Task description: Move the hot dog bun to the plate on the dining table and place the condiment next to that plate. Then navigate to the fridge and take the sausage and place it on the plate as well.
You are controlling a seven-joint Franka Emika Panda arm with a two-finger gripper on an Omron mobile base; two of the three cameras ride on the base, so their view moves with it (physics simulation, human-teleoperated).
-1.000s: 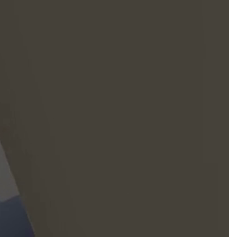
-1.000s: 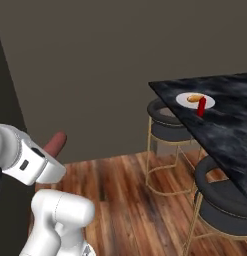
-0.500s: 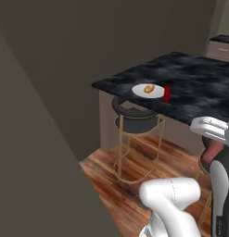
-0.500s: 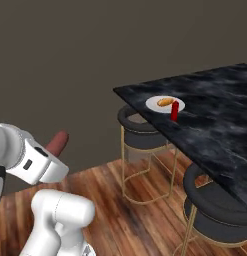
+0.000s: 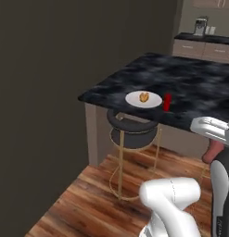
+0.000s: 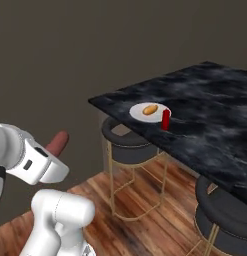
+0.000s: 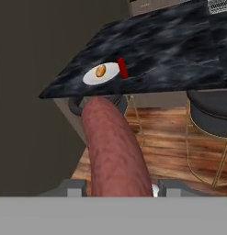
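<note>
Tool (image 7: 117, 190) is clamped on the sausage (image 7: 114, 147), which sticks out fwd from between the tips; in the right base view its end pokes past the white hand (image 6: 59, 142). Grip looks to sit at the rear end, so most of the length overhangs. Judged: light, soft, a bit greasy/slick, so it could pivot or slide w/ fast swings; a mid-length hold would be steadier. No hard squeeze needed.

Plate (image 5: 143, 98) sits near the corner of the dark marble counter (image 5: 190, 83), hot dog bun (image 5: 144, 97) on it, red condiment (image 5: 167, 102) upright just beside the plate. Stool (image 5: 133, 130) tucked below. Sausage is well apart from the plate; approach still needed, then lay it alongside the bun.
</note>
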